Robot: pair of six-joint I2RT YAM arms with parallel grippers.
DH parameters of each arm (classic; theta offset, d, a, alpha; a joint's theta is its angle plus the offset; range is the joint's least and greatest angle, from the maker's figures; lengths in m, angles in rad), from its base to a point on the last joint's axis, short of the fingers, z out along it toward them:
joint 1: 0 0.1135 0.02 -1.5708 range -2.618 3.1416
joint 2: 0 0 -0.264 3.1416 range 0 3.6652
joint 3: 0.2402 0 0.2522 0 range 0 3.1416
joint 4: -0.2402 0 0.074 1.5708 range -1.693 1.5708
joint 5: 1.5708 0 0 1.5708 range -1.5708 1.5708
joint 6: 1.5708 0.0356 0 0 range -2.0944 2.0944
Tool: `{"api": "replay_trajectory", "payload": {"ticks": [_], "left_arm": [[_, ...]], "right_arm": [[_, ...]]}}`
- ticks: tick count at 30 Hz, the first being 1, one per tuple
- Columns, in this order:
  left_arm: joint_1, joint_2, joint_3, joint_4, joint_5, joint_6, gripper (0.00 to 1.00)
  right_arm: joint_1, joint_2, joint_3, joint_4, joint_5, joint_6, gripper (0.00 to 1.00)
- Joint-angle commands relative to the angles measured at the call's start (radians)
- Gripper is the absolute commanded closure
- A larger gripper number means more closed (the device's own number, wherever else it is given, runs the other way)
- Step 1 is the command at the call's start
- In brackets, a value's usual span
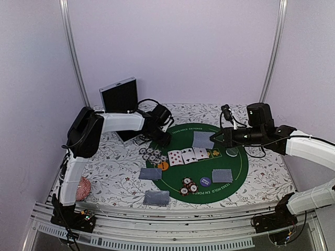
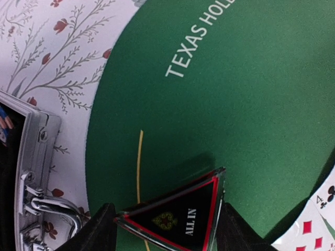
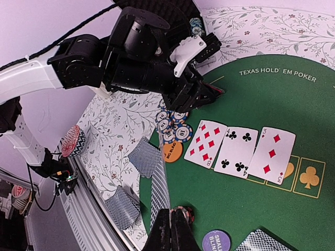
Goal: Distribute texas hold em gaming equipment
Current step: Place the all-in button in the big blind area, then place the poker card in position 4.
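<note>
My left gripper [image 2: 165, 232] is shut on the black triangular "ALL IN" marker [image 2: 180, 214], holding it by its sides just above the green mat [image 2: 235, 104] near the mat's far left edge. My right gripper [image 3: 175, 222] is shut on a blue-backed playing card [image 3: 166, 157], seen nearly edge-on over the mat. Three face-up cards [image 1: 187, 155] lie in the mat's middle. Striped poker chips [image 1: 152, 154] and an orange button [image 1: 163, 166] sit at the left edge. More chips [image 1: 188, 185] and a purple button [image 1: 204, 182] sit near the front, a pale-green button [image 1: 231, 151] at the right.
Face-down card pairs lie at the left [image 1: 150, 173], the front left [image 1: 157, 197] and the right front [image 1: 222, 175]. An open black case [image 1: 119, 97] with metal latches [image 2: 36, 172] stands at the back left. A red patterned round object [image 1: 82, 188] lies by the left arm's base.
</note>
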Motion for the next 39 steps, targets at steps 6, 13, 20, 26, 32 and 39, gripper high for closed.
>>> {"api": "replay_trajectory", "payload": {"ticks": [6,13,20,26,32,39], "left_arm": [[0.000,-0.063,-0.013,0.012,-0.005,0.001,0.31],[-0.014,-0.299,-0.213,0.172,0.018,0.062,0.14],[-0.079,-0.553,-0.460,0.320,0.038,0.171,0.13],[-0.188,-0.734,-0.677,0.344,0.172,0.281,0.15],[-0.284,-0.881,-0.893,0.408,0.227,0.310,0.16],[-0.321,-0.963,-1.022,0.450,0.259,0.269,0.17]], "right_arm": [[-0.009,-0.027,-0.017,-0.006,0.055,0.016,0.98],[-0.046,-0.019,-0.041,0.005,0.107,0.051,0.98],[-0.113,0.009,-0.158,0.238,0.144,0.205,0.98],[-0.116,0.094,-0.233,0.448,0.329,0.380,0.98],[-0.116,0.170,-0.309,0.598,0.465,0.535,0.98],[-0.116,0.350,-0.296,0.677,0.436,0.615,0.98]]}}
